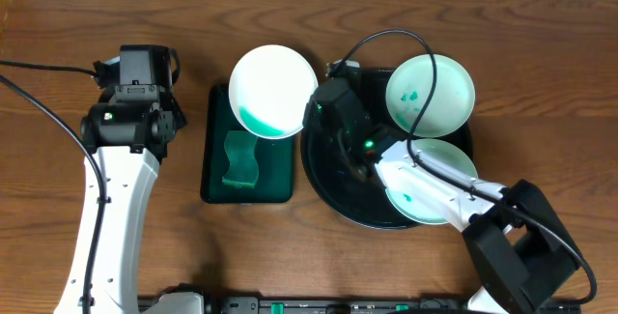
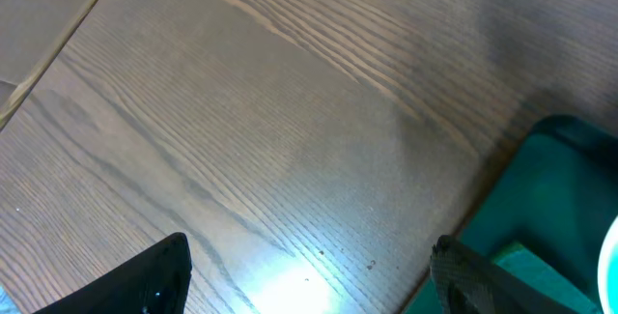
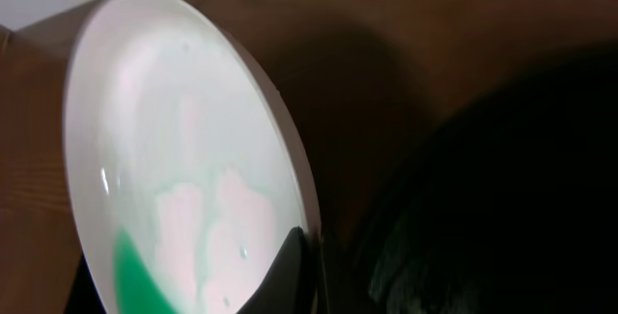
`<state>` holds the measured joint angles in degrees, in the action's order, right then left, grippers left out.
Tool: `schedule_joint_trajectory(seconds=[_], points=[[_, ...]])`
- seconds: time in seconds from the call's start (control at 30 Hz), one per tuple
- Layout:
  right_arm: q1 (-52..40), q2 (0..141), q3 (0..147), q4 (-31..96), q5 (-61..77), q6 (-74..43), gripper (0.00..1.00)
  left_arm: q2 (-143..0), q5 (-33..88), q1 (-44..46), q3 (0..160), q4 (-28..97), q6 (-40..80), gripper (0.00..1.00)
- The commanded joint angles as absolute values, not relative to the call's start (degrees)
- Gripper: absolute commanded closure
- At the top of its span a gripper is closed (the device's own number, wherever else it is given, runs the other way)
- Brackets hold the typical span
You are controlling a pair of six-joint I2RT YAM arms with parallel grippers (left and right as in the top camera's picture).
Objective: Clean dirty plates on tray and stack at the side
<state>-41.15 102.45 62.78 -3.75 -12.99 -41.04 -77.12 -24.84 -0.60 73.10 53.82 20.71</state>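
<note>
White with a faint cyan cast, one plate [image 1: 273,92] is pinched by its rim in the right claw [image 1: 313,111], whose fingers are pressed together on the edge; the plate spreads out beyond the fingertips, away from the arm; a teal-green puddle sits along one edge of it, and the rest of its face is streaked pale; the right wrist view sees the plate at a slant, a dark finger [image 3: 290,268] lying against its rim; under the side of the plate farthest from this claw lies the green tray [image 1: 277,174], with a green sponge [image 1: 239,159] in it; whether plate and green tray touch I cannot tell; directly behind the claw, under its wrist and arm, is the black tray [image 1: 355,206]; on it, behind the claw and off to one side, sits the far plate [image 1: 431,90] with small teal smears, apart from the claw; the near plate [image 1: 446,159] lies farther back along the arm and is partly covered by it, a teal smear showing on the uncovered part; the left claw [image 2: 309,256] is spread wide and grips nothing; bare wooden table [image 2: 251,111] fills the space between and beyond its fingers; a corner of the green tray lies just outside its right-hand finger.
</note>
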Motion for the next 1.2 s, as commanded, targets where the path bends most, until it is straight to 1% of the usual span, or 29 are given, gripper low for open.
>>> schedule_joint_trajectory(seconds=[0.0, 0.1, 0.27, 0.37, 0.43, 0.57, 0.63, 0.77, 0.97, 1.17], points=[[-43.07, 102.24, 63.79, -7.25, -21.08, -32.42, 0.99, -76.4, -26.2, -0.84, 73.41, 54.15, 19.97, 0.2], [-44.66, 102.21, 64.38, -10.35, -24.49, -22.74, 0.99, -76.4, -26.2, -0.84, 73.41, 54.15, 19.97, 0.2], [-48.23, 102.21, 66.59, -14.55, -32.45, -2.37, 0.99, -76.4, -26.2, -0.84, 73.41, 54.15, 19.97, 0.2], [-51.05, 102.21, 66.87, -21.32, -40.77, 10.63, 0.99, -76.4, -26.2, -0.84, 73.41, 54.15, 19.97, 0.2], [-52.86, 102.21, 66.87, -28.58, -45.32, 20.12, 0.99, -76.4, -26.2, -0.84, 73.41, 54.15, 19.97, 0.2], [-55.24, 102.21, 66.87, -40.12, -48.62, 35.18, 0.99, -76.4, -26.2, -0.84, 73.41, 54.15, 19.97, 0.2], [-56.25, 102.21, 66.87, -45.01, -49.3, 40.88, 0.99, -76.4, -26.2, -0.84, 73.41, 54.15, 19.97, 0.2], [-58.04, 102.21, 66.87, -51.59, -49.28, 48.73, 0.99, -76.4, -26.2, -0.84, 73.41, 54.15, 19.97, 0.2], [-58.61, 102.24, 66.87, -53.58, -47.75, 56.27, 0.99, -76.4, -26.2, -0.84, 73.41, 54.15, 19.97, 0.2], [-58.63, 102.24, 66.87, -53.49, -46.63, 57.47, 0.99, -76.4, -26.2, -0.84, 73.41, 54.15, 19.97, 0.2]])
